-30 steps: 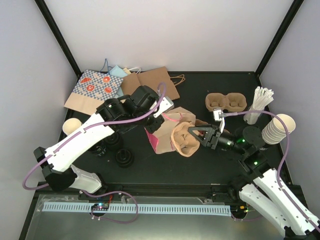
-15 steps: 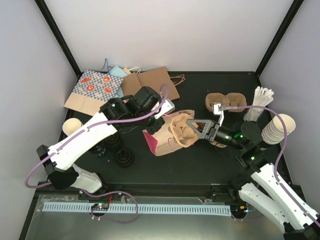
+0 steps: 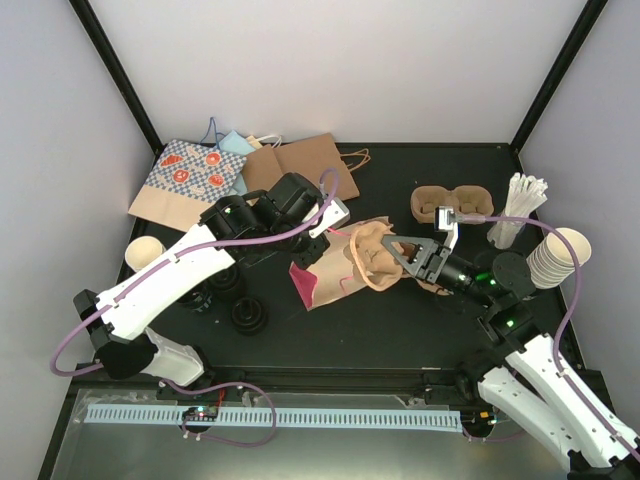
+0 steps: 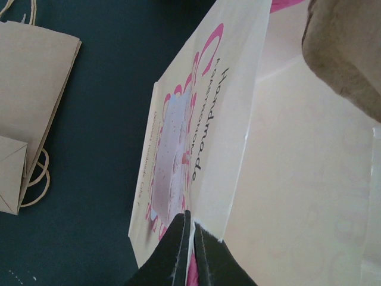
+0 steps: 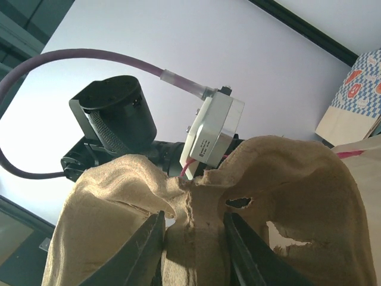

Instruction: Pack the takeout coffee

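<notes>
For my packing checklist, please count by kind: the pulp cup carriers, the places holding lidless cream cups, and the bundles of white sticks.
Pulp cup carriers: 2
Places with lidless cream cups: 2
Bundles of white sticks: 1
Total: 5

A paper bag [image 3: 322, 282] is held upright mid-counter [image 3: 380, 330], a cup tray [image 3: 372, 258] at its open top. Flat bags [image 3: 190, 180] lie behind it to the left, a second cup tray [image 3: 452, 205] behind to the right. A cup stack [image 3: 555, 262] stands far right, stirrers [image 3: 520, 205] behind it. Lidded cups [image 3: 248, 316] stand front-left of the bag.
</notes>
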`<action>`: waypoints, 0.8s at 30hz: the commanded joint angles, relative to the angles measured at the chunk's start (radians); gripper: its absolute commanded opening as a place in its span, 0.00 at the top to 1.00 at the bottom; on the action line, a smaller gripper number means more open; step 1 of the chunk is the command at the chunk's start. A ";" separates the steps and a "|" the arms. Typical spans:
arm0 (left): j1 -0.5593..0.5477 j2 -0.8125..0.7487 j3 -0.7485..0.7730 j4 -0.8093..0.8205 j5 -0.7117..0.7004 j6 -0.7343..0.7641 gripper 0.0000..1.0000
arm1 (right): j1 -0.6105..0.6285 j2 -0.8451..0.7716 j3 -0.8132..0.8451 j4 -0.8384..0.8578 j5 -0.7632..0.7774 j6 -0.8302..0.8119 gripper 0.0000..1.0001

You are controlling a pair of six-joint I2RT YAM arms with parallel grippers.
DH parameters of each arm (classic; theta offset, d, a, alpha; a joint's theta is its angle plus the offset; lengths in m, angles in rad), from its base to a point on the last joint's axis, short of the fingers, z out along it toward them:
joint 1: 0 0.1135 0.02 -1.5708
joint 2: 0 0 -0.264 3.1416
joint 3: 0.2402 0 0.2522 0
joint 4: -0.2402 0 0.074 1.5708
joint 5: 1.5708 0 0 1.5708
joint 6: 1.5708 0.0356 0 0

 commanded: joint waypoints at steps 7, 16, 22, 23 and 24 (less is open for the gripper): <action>-0.007 -0.012 -0.009 -0.006 -0.025 0.003 0.98 | 0.006 -0.016 0.044 0.018 0.072 0.040 0.71; -0.007 -0.029 -0.008 -0.001 -0.019 -0.002 0.99 | 0.008 0.024 0.076 -0.070 0.082 -0.058 0.72; -0.007 -0.049 -0.004 0.016 -0.001 -0.006 0.98 | 0.012 0.045 0.069 -0.113 0.040 -0.160 0.74; -0.007 -0.051 -0.001 0.017 0.007 -0.006 0.98 | 0.017 0.047 0.071 -0.134 0.044 -0.193 0.74; -0.007 -0.052 0.000 0.019 0.013 -0.006 0.98 | 0.024 0.048 0.073 -0.155 0.047 -0.216 0.74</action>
